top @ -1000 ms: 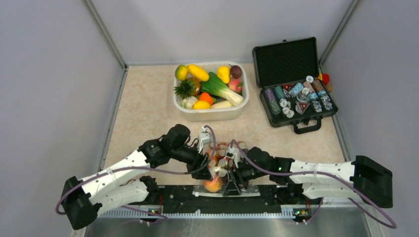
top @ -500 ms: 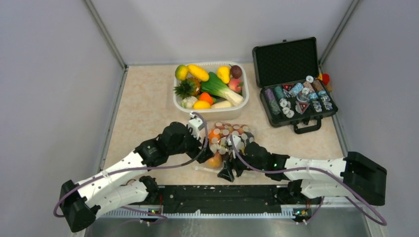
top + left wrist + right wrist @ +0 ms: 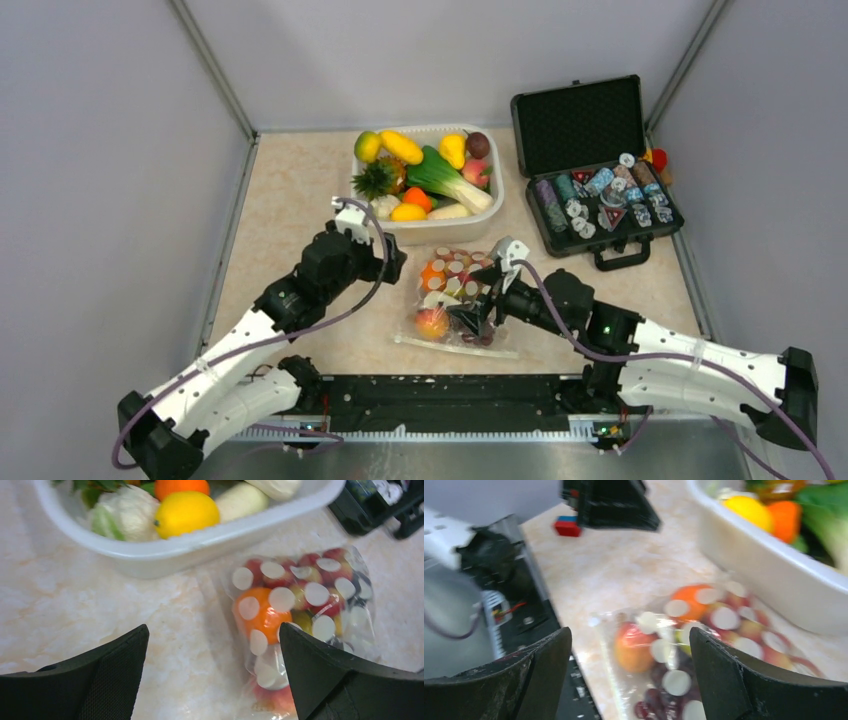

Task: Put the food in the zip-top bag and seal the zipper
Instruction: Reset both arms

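Note:
The zip-top bag (image 3: 457, 300), clear with white dots, lies flat on the table in front of the white tub (image 3: 425, 232). Inside it is food: an orange (image 3: 433, 275), a peach (image 3: 432, 323), small red-and-yellow apples (image 3: 330, 570) and dark grapes (image 3: 659, 700). The zipper (image 3: 455, 347) runs as a whitish strip along the bag's near edge. My left gripper (image 3: 390, 265) is open, just left of the bag and not touching it. My right gripper (image 3: 480, 300) is open above the bag's right half, with nothing between its fingers (image 3: 749, 680).
The tub (image 3: 200, 542) holds more toy produce, including a lemon (image 3: 186, 513) and a cauliflower. An open black case (image 3: 600, 170) of chips stands at the back right. The black base rail (image 3: 450, 395) runs along the near table edge.
The bag has moved from the near edge out towards the tub and now lies released. Both grippers opened wide; both rose and moved out towards the tub.

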Robot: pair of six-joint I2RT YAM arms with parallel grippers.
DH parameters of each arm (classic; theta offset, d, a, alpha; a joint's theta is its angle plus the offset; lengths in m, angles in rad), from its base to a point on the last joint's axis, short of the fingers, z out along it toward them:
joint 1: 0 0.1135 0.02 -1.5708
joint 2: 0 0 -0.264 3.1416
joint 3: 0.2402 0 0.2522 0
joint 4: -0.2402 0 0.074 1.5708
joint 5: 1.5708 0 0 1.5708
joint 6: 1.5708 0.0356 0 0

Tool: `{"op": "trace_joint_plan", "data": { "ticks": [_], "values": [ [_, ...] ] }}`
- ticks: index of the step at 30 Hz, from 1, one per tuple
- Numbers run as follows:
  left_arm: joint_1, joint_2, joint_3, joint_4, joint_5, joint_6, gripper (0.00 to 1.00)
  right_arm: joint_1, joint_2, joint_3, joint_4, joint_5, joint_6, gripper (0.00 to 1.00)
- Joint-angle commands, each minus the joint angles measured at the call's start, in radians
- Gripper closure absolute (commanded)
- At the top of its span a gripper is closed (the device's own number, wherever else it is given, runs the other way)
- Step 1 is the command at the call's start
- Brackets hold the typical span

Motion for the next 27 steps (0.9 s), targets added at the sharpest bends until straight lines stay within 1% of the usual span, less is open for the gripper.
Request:
{"op": "trace_joint_plan", "data": {
  "ticks": [1, 3, 6, 10, 13, 15, 18, 20, 22, 24, 27],
  "values": [
    [0.113, -0.007, 0.073, 0.022, -0.014, -0.020, 0.01, -0.010, -0.018, 0.042, -0.051, 0.396, -0.030, 0.11],
    [0.156, 0.001, 0.092, 0.009, -0.018, -0.016, 0.01, -0.021, -0.022, 0.054, -0.065, 0.487, -0.029, 0.08],
    [0.197, 0.022, 0.131, -0.027, -0.033, -0.012, 0.01, -0.071, -0.026, 0.086, -0.142, 0.562, -0.009, 0.07],
    [0.246, 0.039, 0.154, -0.053, -0.017, -0.007, 0.01, -0.166, -0.064, 0.091, -0.208, 0.606, 0.032, 0.02],
    [0.292, 0.029, 0.154, -0.065, -0.011, -0.011, 0.01, -0.267, -0.117, 0.088, -0.255, 0.599, 0.065, 0.01],
    [0.345, 0.016, 0.152, -0.063, 0.026, -0.013, 0.01, -0.342, -0.155, 0.085, -0.276, 0.575, 0.073, 0.01],
    [0.426, 0.004, 0.144, -0.047, 0.123, -0.012, 0.01, -0.464, -0.189, 0.091, -0.301, 0.514, 0.085, 0.01],
    [0.489, 0.009, 0.144, -0.042, 0.193, -0.029, 0.01, -0.545, -0.173, 0.103, -0.311, 0.435, 0.102, 0.01],
    [0.553, 0.018, 0.147, -0.040, 0.232, -0.050, 0.01, -0.650, -0.106, 0.138, -0.348, 0.363, 0.120, 0.01],
    [0.603, 0.023, 0.150, -0.049, 0.227, -0.082, 0.01, -0.744, -0.041, 0.182, -0.405, 0.318, 0.135, 0.01],
    [0.615, 0.020, 0.157, -0.076, 0.166, -0.114, 0.01, -0.868, -0.002, 0.220, -0.413, 0.219, 0.130, 0.01]
  ]
}}
